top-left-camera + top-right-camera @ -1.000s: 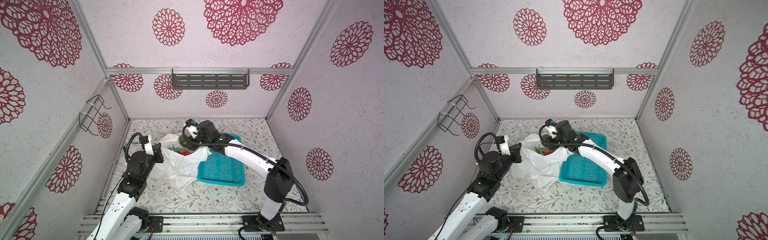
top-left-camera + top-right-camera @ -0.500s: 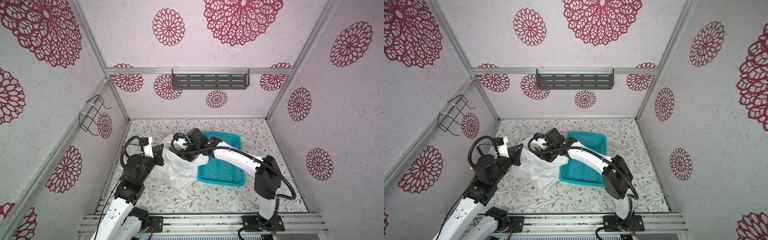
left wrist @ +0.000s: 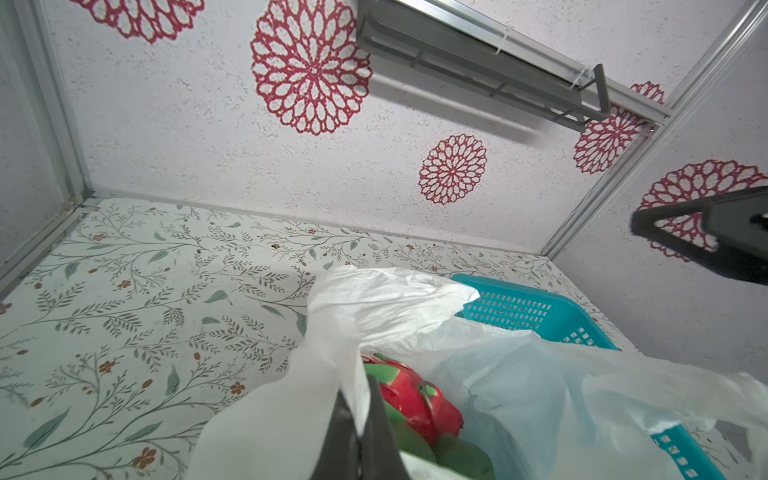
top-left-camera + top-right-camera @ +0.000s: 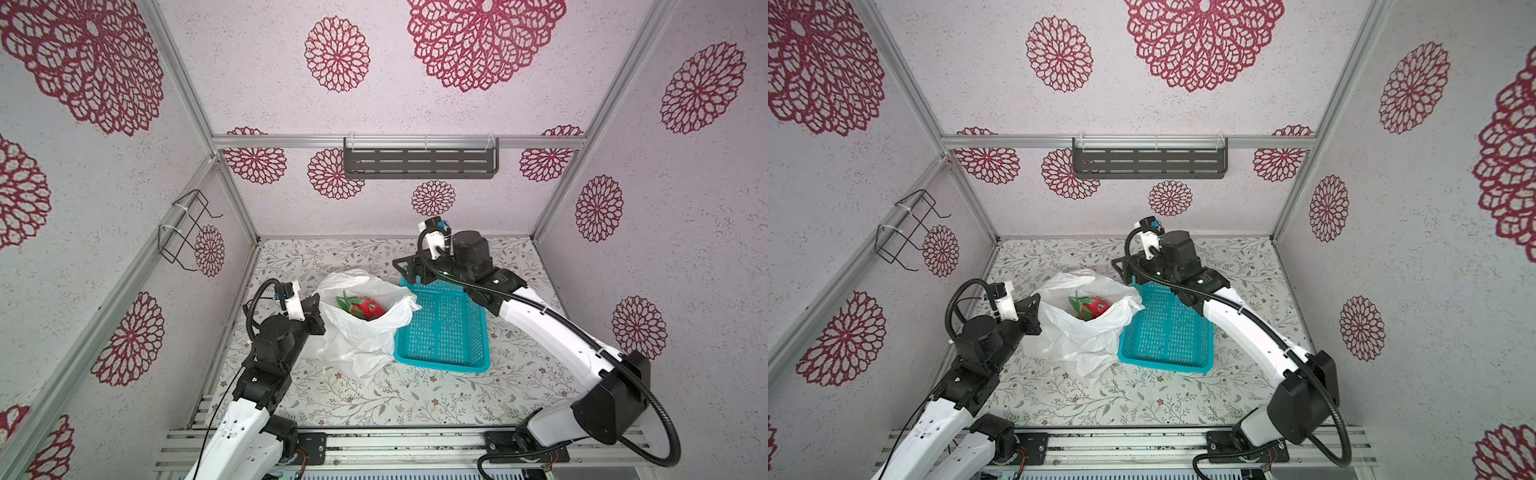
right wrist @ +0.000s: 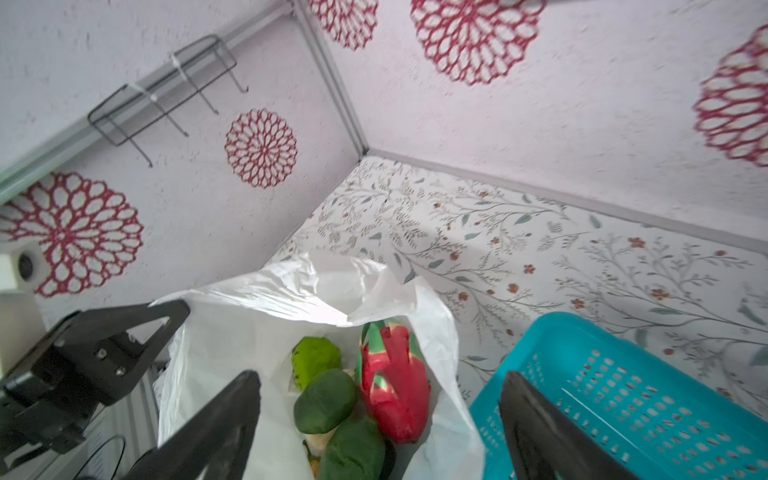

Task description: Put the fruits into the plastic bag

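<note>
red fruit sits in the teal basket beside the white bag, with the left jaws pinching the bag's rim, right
No: the red fruit lies inside the white bag, not in the teal basket, as the right wrist view shows. The left jaws do pinch the bag's rim.

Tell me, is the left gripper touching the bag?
Touching. The left wrist view shows the left gripper shut on the edge of the bag, with white plastic pinched between its dark jaws.
</note>
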Action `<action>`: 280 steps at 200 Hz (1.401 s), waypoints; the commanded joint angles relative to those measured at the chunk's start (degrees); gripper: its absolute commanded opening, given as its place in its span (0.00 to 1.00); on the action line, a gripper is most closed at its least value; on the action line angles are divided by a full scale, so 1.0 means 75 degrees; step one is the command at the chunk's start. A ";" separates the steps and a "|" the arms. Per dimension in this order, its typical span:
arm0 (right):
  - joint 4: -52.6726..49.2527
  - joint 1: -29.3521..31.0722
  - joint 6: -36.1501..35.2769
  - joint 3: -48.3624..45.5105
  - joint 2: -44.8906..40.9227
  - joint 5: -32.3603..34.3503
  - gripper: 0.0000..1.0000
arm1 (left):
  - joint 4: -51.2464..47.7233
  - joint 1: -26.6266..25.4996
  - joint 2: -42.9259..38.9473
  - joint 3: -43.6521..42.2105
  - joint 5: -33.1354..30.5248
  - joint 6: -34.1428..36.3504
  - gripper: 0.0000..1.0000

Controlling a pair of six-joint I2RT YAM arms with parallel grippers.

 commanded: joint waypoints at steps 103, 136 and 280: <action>-0.0309 0.0012 0.1317 -0.1845 -0.0909 -0.1791 0.92 | 0.0533 -0.0020 0.0238 -0.0211 -0.0310 -0.0049 0.00; -0.0331 0.0012 0.1571 -0.2011 -0.0783 -0.2048 0.92 | 0.0644 -0.0024 0.0441 -0.0166 -0.0127 -0.0029 0.00; 0.2273 0.0148 0.2898 -0.0945 0.0899 -0.2756 0.00 | 0.0609 -0.0028 0.0208 -0.0259 -0.0287 -0.0124 0.00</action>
